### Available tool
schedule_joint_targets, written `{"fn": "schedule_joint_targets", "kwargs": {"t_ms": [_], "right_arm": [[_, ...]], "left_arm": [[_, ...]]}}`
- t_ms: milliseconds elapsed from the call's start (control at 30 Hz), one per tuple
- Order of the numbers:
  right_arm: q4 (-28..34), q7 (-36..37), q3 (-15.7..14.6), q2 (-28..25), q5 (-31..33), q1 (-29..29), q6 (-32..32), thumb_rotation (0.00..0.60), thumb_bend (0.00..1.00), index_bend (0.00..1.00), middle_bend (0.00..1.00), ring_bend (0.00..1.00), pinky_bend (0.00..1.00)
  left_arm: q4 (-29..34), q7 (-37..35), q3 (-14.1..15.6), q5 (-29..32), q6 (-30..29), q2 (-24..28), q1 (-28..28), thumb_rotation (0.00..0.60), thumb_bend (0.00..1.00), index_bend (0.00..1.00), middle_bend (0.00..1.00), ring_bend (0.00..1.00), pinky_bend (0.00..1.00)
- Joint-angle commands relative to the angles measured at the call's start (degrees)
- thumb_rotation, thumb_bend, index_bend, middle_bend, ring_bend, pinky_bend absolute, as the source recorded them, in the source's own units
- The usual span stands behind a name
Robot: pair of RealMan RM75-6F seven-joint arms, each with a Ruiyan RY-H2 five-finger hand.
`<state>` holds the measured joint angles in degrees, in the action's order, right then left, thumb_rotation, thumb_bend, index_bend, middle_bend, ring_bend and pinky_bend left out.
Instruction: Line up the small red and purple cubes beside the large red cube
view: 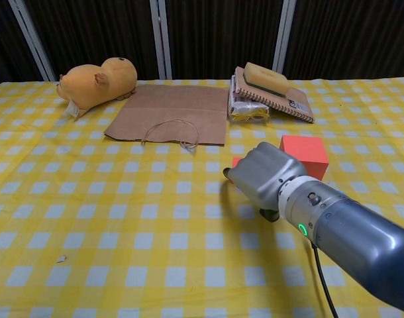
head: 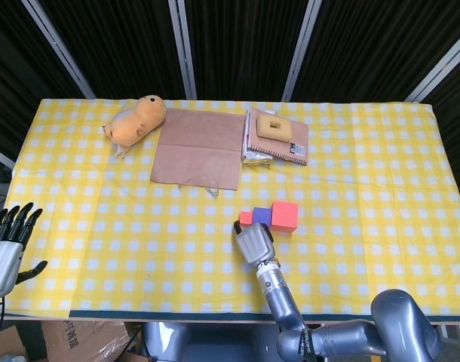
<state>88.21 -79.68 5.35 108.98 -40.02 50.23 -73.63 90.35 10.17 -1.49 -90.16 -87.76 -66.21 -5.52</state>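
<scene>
Red, purple and red sit in one touching row on the table (head: 381, 151): small red cube (head: 246, 218) left, purple cube (head: 261, 215) middle, large red cube (head: 285, 215) right. Just near of them, the right robot hand (head: 254, 243) is curled into a fist, holding nothing. The left robot hand (head: 7, 241) hangs at the table's near-left edge, fingers spread.

table (head: 381, 173), yellow check cloth | cubes (head: 269, 216) | plush toy (head: 136, 121) | cardboard (head: 200, 147) | notebook (head: 279, 137)
</scene>
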Motion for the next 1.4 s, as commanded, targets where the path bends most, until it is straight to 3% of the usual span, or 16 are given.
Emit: {"fn": "schedule_joint_targets", "kwargs": {"t_ms": [33, 967, 1400], "right_arm": [[0.25, 0.11, 0.14, 0.03, 0.15, 0.0, -0.08, 0.6, 0.39, 0.18, 0.87, 0.91, 0.8], [-1.1, -0.79, 0.29, 0.55, 1.37, -0.1, -1.4, 0.6, 0.39, 0.18, 0.87, 0.91, 0.8], [4.07, 0.89, -0.11, -1.17, -1.5, -0.55, -2.58, 0.6, 0.39, 0.18, 0.87, 0.91, 0.8]], "left_arm": [[0.0, 0.0, 0.0, 0.0, 0.0, 0.0, 0.0, 0.6, 0.02, 0.0, 0.0, 0.0, 0.0], [0.0, 0.0, 0.0, 0.0, 0.0, 0.0, 0.0, 0.6, 0.02, 0.0, 0.0, 0.0, 0.0], [0.0, 0.0, 0.0, 0.0, 0.0, 0.0, 0.0, 0.6, 0.02, 0.0, 0.0, 0.0, 0.0]]}}
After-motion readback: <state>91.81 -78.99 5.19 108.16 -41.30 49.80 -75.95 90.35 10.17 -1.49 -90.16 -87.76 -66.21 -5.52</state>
